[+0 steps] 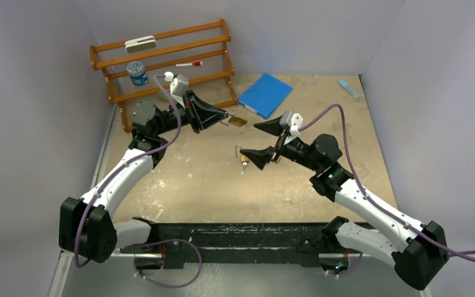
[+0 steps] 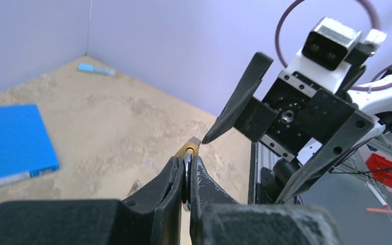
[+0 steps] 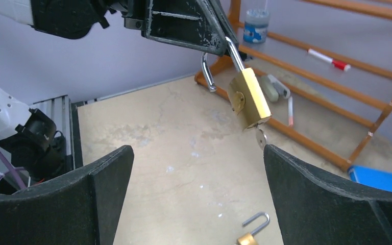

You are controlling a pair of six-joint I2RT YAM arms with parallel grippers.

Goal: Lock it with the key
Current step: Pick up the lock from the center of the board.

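My left gripper (image 1: 224,117) is shut on the steel shackle of a brass padlock (image 1: 239,121) and holds it above the table. In the right wrist view the padlock (image 3: 248,98) hangs tilted from the left fingers (image 3: 194,25), its shackle (image 3: 207,74) open and a key (image 3: 261,137) in its bottom. My right gripper (image 1: 250,139) is open and empty, its right finger's tip (image 3: 275,153) just beside the key. In the left wrist view the brass body (image 2: 189,149) shows past my shut left gripper (image 2: 186,164). A second open padlock (image 1: 243,158) lies on the table under the right gripper.
A wooden rack (image 1: 167,62) at the back left holds a jar (image 1: 137,73), a red-capped marker (image 1: 188,64) and a white eraser (image 1: 140,43). A blue book (image 1: 265,94) lies behind the grippers. A small light-blue item (image 1: 347,88) is at the far right.
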